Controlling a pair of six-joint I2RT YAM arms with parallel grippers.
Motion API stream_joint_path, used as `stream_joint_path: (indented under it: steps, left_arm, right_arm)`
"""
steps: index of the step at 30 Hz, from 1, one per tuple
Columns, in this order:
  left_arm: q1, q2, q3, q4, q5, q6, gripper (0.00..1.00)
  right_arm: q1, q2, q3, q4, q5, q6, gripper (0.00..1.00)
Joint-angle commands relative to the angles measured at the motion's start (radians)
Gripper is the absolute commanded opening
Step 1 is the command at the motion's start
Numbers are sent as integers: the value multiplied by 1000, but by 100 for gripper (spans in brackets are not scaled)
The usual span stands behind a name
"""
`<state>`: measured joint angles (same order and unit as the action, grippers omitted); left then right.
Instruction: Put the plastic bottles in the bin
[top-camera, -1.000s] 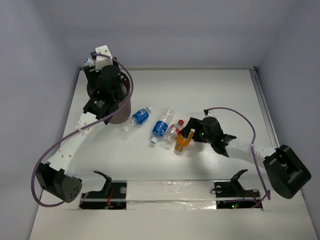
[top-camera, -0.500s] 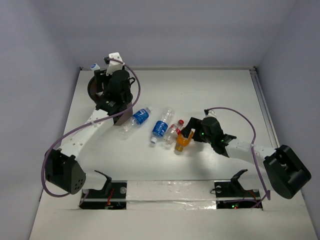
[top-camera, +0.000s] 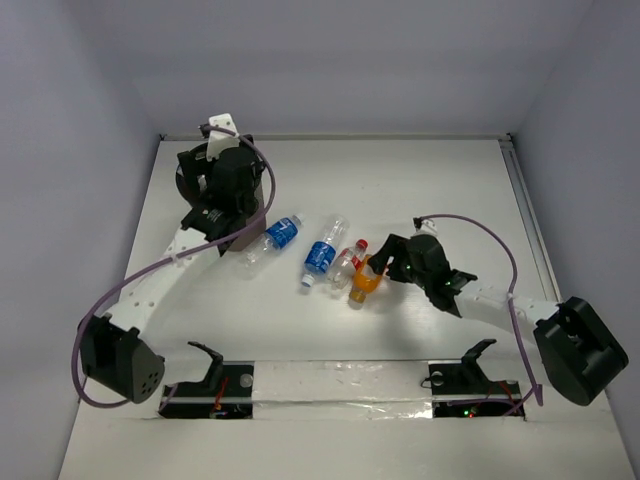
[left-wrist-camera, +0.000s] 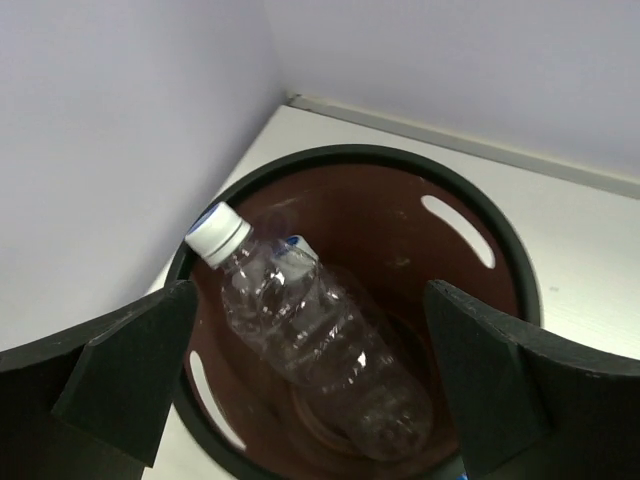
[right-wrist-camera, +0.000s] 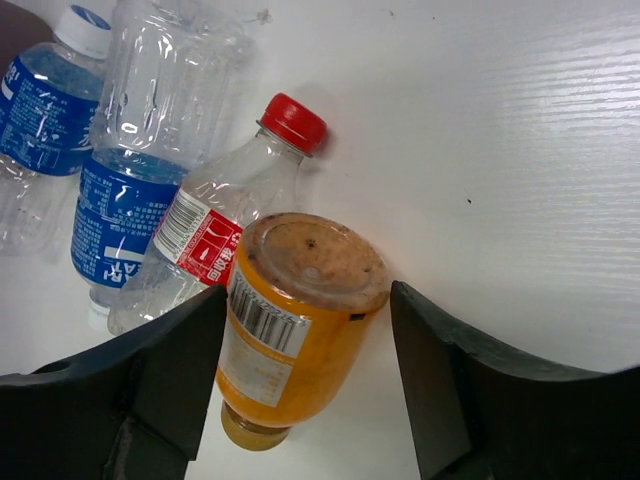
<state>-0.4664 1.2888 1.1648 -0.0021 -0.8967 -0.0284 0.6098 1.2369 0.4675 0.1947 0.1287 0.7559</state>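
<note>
Right gripper (right-wrist-camera: 307, 292) low over white worktop (top-camera: 450, 180), right of centre in overhead view. Jaws clamped on squat orange plastic bottle with white barcode label (right-wrist-camera: 290, 370); pads touch both its sides, bottle lies on worktop.
Touching its left side: clear bottle with red cap (right-wrist-camera: 215, 235).
Further left: clear bottle with blue label (top-camera: 320, 257), then second blue-labelled bottle (top-camera: 283, 232), apart from first.
Upper left: dark brown round bin (left-wrist-camera: 390, 210) with slot handles. Clear crumpled bottle with white cap (left-wrist-camera: 320, 350) inside, cap at rim.
Left gripper (left-wrist-camera: 308, 295) above bin, jaws wide apart.
</note>
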Motion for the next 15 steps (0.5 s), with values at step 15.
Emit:
stream_joint_path:
  steps: [15]
  left_arm:
    - [-48, -374, -62, -205, 496, -249, 92]
  right_arm:
    - [-1, 53, 5, 67, -30, 22, 99]
